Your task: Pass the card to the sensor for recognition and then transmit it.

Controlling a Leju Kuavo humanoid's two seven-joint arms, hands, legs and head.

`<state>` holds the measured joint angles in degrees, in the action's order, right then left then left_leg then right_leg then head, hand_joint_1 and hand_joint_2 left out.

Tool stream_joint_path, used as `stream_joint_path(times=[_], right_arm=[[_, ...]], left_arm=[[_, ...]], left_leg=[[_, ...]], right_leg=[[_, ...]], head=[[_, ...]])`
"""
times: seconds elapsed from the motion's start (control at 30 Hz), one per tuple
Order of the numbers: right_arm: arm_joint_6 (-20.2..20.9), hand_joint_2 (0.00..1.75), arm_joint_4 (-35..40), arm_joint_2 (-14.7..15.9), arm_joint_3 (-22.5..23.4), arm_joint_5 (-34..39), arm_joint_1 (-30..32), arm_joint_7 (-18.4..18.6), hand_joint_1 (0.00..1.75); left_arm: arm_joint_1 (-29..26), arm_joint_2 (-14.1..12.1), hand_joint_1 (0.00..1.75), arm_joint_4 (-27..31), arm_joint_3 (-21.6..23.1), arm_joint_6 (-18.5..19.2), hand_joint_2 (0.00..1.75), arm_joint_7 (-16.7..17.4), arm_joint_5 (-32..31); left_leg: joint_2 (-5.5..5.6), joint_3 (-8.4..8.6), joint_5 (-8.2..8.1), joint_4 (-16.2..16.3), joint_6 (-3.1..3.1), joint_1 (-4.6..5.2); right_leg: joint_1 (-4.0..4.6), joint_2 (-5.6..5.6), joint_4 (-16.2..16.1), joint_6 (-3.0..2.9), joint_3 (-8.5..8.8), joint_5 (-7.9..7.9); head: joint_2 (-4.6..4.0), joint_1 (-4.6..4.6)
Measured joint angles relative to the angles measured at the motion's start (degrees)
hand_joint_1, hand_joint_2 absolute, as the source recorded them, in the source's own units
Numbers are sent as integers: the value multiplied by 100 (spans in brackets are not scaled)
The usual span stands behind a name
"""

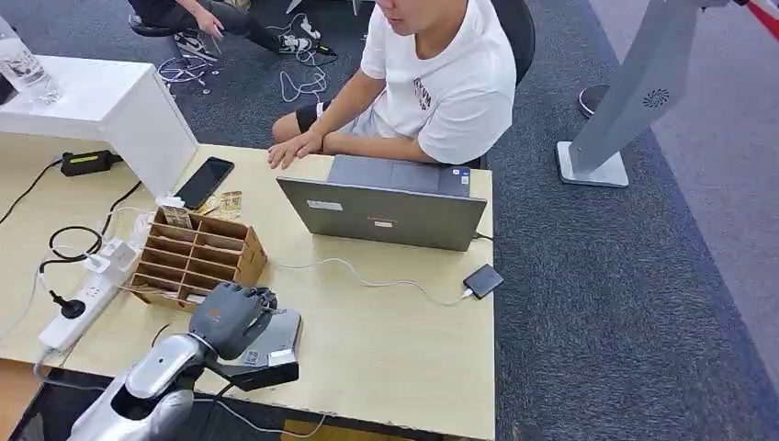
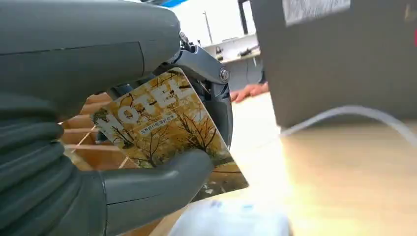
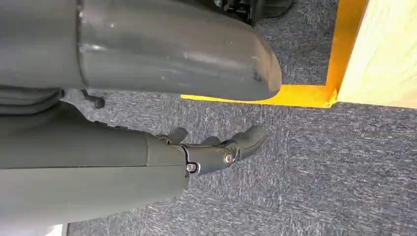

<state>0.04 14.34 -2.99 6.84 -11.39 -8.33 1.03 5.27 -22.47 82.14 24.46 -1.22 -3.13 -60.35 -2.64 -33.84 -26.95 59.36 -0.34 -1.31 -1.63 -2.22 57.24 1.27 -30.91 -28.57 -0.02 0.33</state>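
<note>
A pale wooden tabletop (image 1: 395, 340) carries a grey laptop (image 1: 386, 213) at its far side, and a person in a white shirt (image 1: 450, 83) sits behind it with a hand resting on the tabletop edge. A white cable (image 1: 367, 280) runs from beside the slotted rack across the wood to a small dark box (image 1: 483, 280) at the right edge. To the left stands a brown cardboard rack (image 1: 197, 257) divided into slots, with a few cards lying just behind it next to a black phone (image 1: 204, 182). A white power strip (image 1: 78, 308) with black cords lies further left, and a white raised shelf (image 1: 101, 106) holds a clear bottle (image 1: 23, 69). Just in front of the rack, the left hand (image 1: 234, 317) hangs over a silver-grey flat sensor (image 1: 271, 354) near the tabletop's near edge. In the left wrist view the fingers (image 2: 216, 103) and thumb pinch the card (image 2: 167, 132): it is yellow-gold, printed with autumn trees and the white word HOTEL, tilted, with the rack behind it and a pale surface below. The right hand (image 3: 216, 147) hangs beside the tabletop over grey carpet (image 3: 319, 172), fingers loosely apart and holding nothing.
</note>
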Motion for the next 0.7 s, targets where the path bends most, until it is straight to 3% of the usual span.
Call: stream_joint_path(times=[0.2, 0.53, 0.7], right_arm=[[48, 0, 0, 0, 33, -13, -5, 18, 0], [87, 0, 0, -2, 35, -42, -25, 17, 0], [98, 0, 0, -11, 35, -101, -27, -22, 0]], left_arm=[[-180, -310, 175, -28, 111, 177, 175, 24, -79], [-227, -588, 175, -28, 234, 365, 175, 68, -144], [-323, -652, 175, -28, 243, 44, 175, 2, -66]], left_leg=[[0, -1, 0, 0, 0, 0], [6, 3, 2, -2, -3, 0], [12, 6, 4, -2, -3, 0]], right_leg=[[0, 0, 0, 0, -1, -1], [0, -6, 0, 0, 10, 0], [0, -12, 0, 0, 10, 0]], head=[[0, 2], [0, 2], [0, 2]])
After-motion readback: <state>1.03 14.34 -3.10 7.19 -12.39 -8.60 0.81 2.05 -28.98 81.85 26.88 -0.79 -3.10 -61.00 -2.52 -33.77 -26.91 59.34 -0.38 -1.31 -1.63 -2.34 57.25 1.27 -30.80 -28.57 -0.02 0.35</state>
